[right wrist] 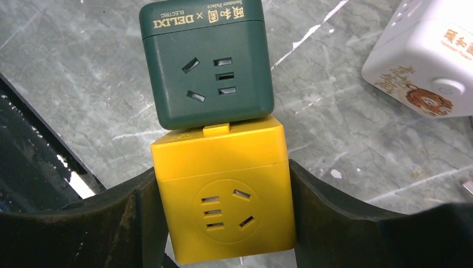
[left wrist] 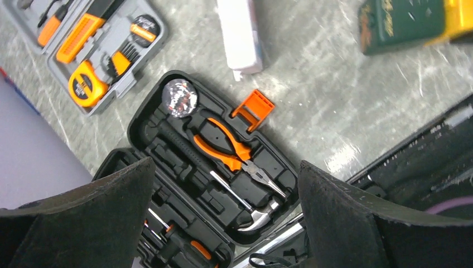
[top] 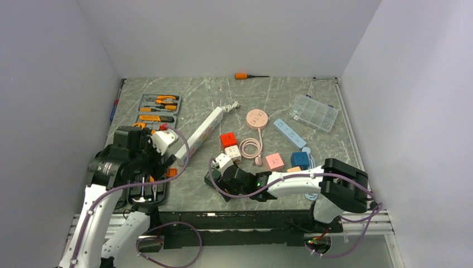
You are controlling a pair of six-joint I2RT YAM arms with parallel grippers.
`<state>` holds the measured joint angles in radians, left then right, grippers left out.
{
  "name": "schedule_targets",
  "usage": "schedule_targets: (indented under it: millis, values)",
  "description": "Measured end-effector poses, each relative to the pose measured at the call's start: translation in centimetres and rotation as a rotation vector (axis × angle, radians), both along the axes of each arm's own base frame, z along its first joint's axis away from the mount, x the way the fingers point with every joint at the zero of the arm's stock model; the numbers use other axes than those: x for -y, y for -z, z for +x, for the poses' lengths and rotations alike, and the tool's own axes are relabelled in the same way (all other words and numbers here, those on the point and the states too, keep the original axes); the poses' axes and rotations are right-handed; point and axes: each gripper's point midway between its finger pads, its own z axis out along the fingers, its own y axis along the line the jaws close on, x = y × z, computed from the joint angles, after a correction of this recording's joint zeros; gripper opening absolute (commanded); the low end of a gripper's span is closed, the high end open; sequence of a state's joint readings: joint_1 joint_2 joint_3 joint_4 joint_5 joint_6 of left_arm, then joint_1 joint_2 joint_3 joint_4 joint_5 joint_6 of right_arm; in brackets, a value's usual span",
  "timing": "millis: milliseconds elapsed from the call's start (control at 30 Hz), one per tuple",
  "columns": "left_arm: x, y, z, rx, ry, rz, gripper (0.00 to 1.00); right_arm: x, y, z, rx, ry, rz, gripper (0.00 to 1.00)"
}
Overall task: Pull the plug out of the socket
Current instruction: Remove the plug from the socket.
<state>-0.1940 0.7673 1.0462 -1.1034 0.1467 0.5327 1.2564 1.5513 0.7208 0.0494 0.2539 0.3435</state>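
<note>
Top external view: a grey marbled surface (top: 279, 92) holds a long white power strip. It lies diagonally left of centre, its near end beside the left arm's wrist and its far end pointing toward a coiled cable. Whether anything is plugged into it cannot be told.

A grey tool tray (top: 159, 106) sits to the far left of the strip. A black tool case (top: 146, 191) lies open at the near left edge.

Right of the strip are a red cube (top: 227, 138), a round pink disc (top: 257, 118), a light-blue strip (top: 289, 133), a pink cube (top: 274, 161), a blue cube (top: 299, 159) and a clear compartment box (top: 314, 111). An orange-handled screwdriver (top: 242, 76) lies at the far edge.

Left wrist view: the left claw (left wrist: 226, 167) is released, its fingers spread wide above the black case. In the case are orange-handled pliers (left wrist: 228, 148) and a small hammer (left wrist: 257, 215). The power strip's white end shows at the top of this view, well apart from the claw.

Right wrist view: the right claw (right wrist: 223, 178) is clenched on a yellow cube (right wrist: 223, 184), one finger pressed against each side. The yellow cube is butted against a dark green cube (right wrist: 206, 61), with a small yellow tab bridging the two. A white cube (right wrist: 424, 61) with a cartoon print sits to the right, apart from them.
</note>
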Motion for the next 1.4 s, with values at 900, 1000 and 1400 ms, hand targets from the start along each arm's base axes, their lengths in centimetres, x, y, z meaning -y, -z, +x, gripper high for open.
schedule_targets:
  millis: [900, 1000, 1400]
  values:
    - [7.7, -3.2, -7.4, 0.724, 0.942, 0.102, 0.99, -5.9, -16.3, 2.7, -0.187, -0.162, 0.408, 0.00]
    - [8.6, -3.6, -8.0, 0.758, 0.999, 0.075, 0.99, -7.1, -19.0, 2.3, -0.184, -0.209, 0.487, 0.00]
    - [9.4, -3.1, -7.2, 0.832, 1.099, 0.124, 0.99, -8.2, -20.4, -0.2, -0.239, -0.311, 0.543, 0.00]
